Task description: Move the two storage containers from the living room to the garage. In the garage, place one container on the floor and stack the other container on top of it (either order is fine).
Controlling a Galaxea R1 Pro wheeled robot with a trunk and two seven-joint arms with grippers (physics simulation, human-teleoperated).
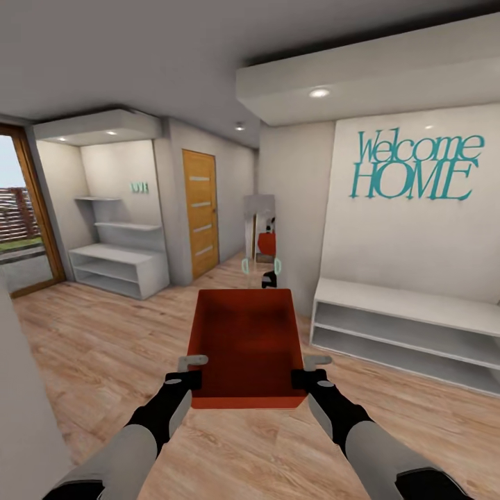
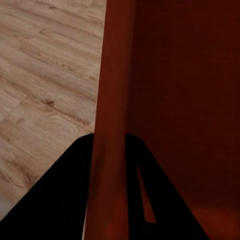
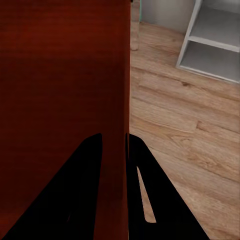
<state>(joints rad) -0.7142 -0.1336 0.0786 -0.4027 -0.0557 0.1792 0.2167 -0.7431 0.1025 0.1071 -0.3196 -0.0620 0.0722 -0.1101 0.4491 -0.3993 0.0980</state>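
**Desk:** What do the fingers have?

**Photographer:** The left gripper (image 1: 186, 378) is clamped over one long wall of a shallow red-orange rectangular storage container (image 1: 246, 340); the right gripper (image 1: 310, 378) pinches the opposite wall. In each wrist view the dark fingers (image 2: 65, 200) straddle the thin red wall, one inside and one outside, closed down onto it (image 3: 82, 195).

**Desk:** Where is the bin?

**Photographer:** Lower centre of the frame, lifted clear above the light wood-plank floor (image 1: 104, 347), open side up and empty.

**Desk:** The arms?

**Photographer:** Both reach forward from the bottom corners, forearms converging, wrists level at the bin's near end.

**Desk:** Progress?

**Photographer:** Early, by my reading. One container is in transit through a hallway with a teal "Welcome HOME" wall sign (image 1: 415, 165) at upper right, white low shelving (image 1: 410, 326) below it and a wooden door (image 1: 200, 212) left of centre. No concrete floor appears, so delivery, the second bin and the stacking seem to remain.
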